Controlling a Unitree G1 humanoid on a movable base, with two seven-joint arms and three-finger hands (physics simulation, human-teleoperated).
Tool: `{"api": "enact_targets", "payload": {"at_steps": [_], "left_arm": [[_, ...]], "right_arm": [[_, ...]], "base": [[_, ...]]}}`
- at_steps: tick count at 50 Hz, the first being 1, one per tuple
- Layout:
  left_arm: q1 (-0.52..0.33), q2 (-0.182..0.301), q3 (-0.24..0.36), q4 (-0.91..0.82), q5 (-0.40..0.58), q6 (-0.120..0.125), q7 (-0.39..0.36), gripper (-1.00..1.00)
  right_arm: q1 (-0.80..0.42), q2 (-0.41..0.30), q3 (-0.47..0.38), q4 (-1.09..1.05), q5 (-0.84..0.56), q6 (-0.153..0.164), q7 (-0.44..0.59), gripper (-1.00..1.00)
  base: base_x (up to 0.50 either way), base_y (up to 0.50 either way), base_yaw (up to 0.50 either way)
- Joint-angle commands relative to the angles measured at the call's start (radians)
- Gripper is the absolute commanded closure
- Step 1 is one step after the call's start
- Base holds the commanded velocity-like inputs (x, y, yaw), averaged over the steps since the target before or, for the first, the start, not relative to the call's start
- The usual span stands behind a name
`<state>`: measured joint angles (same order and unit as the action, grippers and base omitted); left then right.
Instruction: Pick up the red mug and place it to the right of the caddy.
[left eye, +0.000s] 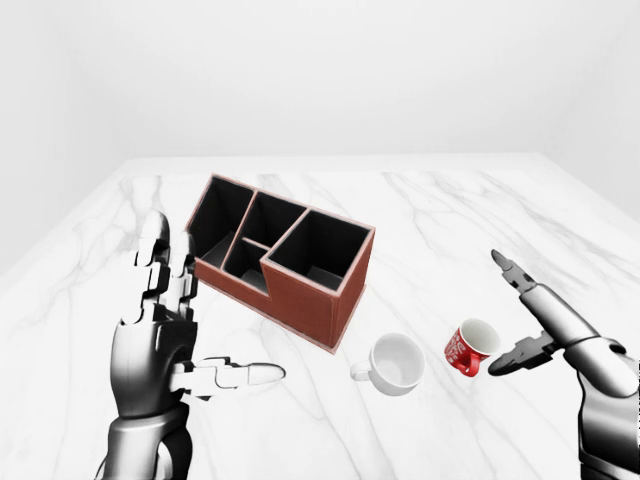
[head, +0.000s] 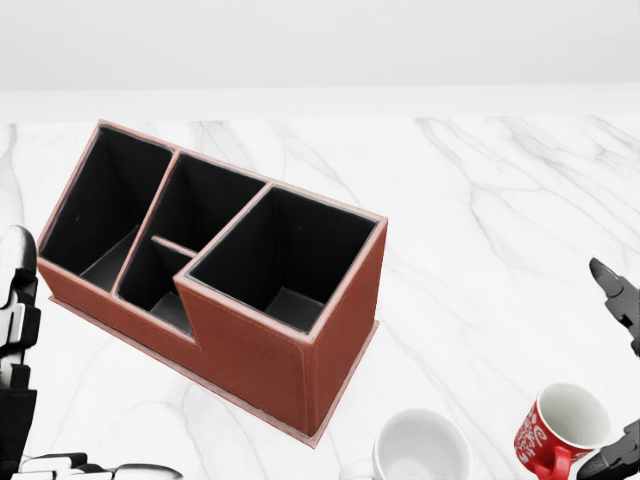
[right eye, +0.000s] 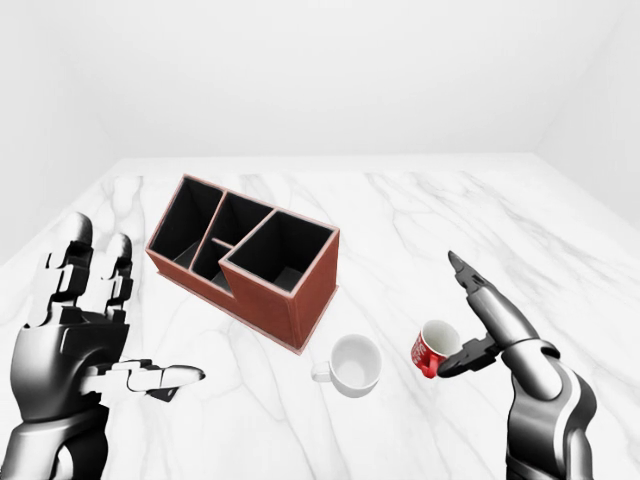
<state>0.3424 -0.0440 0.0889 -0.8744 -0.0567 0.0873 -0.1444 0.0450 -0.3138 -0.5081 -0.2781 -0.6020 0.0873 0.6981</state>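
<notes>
The red mug (left eye: 470, 348) with white lettering stands upright on the marble table, mouth up, at the lower right of the head view (head: 560, 430). Left of it stands the red-brown caddy (left eye: 310, 300) with black compartments. My right hand (left eye: 512, 315) is open just right of the mug: one finger (left eye: 508, 267) points up and away, and the thumb (left eye: 512, 363) reaches toward the mug's lower side, whether touching I cannot tell. My left hand (left eye: 220, 303) is open and raised at the left, apart from the caddy and holding nothing.
A white mug (left eye: 396, 362) stands between the caddy and the red mug, its handle to the left. The white marble table (left eye: 450, 215) stretches right of and beyond the caddy, ending at a pale wall.
</notes>
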Motion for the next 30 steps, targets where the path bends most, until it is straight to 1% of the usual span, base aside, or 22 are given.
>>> {"api": "enact_targets", "payload": {"at_steps": [1,6,7,10,11,14,16,20,22,24,25,27,29,30], "left_arm": [[0.008,0.004,-0.007,0.026,0.001,0.0,0.004,-1.0],[0.01,0.004,-0.01,0.027,0.003,0.0,0.005,-1.0],[0.009,0.005,-0.012,0.03,0.004,0.0,0.006,-1.0],[0.007,0.006,-0.015,0.033,0.006,0.0,0.009,-1.0],[0.007,0.006,-0.017,0.037,0.008,0.0,0.009,-1.0],[0.009,0.007,-0.019,0.037,0.008,0.0,0.01,-1.0],[0.009,0.008,-0.017,0.033,0.006,0.0,0.01,-1.0],[0.01,0.007,-0.016,0.036,0.006,0.0,0.01,-1.0],[0.009,0.007,-0.017,0.037,0.005,0.0,0.01,-1.0],[0.01,0.008,-0.016,0.033,0.004,0.0,0.01,-1.0],[0.01,0.008,-0.016,0.035,0.004,0.0,0.009,-1.0],[0.007,0.008,-0.013,0.04,0.003,0.0,0.009,-1.0],[0.008,0.007,-0.013,0.042,0.003,0.0,0.008,-1.0],[0.007,0.007,-0.013,0.04,0.003,0.0,0.009,-1.0]], "right_arm": [[0.003,-0.016,0.001,0.073,-0.022,0.0,0.0,-1.0],[-0.003,-0.035,-0.001,0.108,-0.04,-0.001,0.0,-1.0],[-0.005,-0.041,-0.002,0.119,-0.045,-0.009,0.0,-1.0],[-0.013,-0.052,-0.004,0.133,-0.054,-0.018,0.0,-1.0],[-0.018,-0.056,-0.006,0.134,-0.054,-0.015,0.0,-1.0],[-0.024,-0.065,-0.009,0.143,-0.054,-0.024,0.0,-1.0],[-0.035,-0.07,-0.009,0.145,-0.044,-0.017,0.0,-1.0],[-0.052,-0.09,0.006,0.196,-0.054,-0.042,0.0,-1.0],[-0.057,-0.095,0.011,0.202,-0.057,-0.043,0.0,-1.0],[-0.065,-0.097,0.016,0.193,-0.05,-0.034,0.0,-1.0],[-0.067,-0.098,0.018,0.195,-0.047,-0.036,0.0,-1.0],[-0.068,-0.103,0.03,0.219,-0.061,-0.059,0.0,-1.0],[-0.071,-0.105,0.036,0.236,-0.066,-0.075,0.0,-1.0],[-0.072,-0.109,0.038,0.241,-0.065,-0.09,0.0,-1.0]], "base": [[0.0,0.0,0.0],[0.0,0.0,0.0],[0.0,0.0,0.0],[0.0,0.0,0.0],[0.0,0.0,0.0],[0.0,0.0,0.0],[0.0,0.0,0.0],[0.0,0.0,0.0],[0.0,0.0,0.0],[0.0,0.0,0.0],[0.0,0.0,0.0],[0.0,0.0,0.0],[0.0,0.0,0.0],[0.0,0.0,0.0]]}}
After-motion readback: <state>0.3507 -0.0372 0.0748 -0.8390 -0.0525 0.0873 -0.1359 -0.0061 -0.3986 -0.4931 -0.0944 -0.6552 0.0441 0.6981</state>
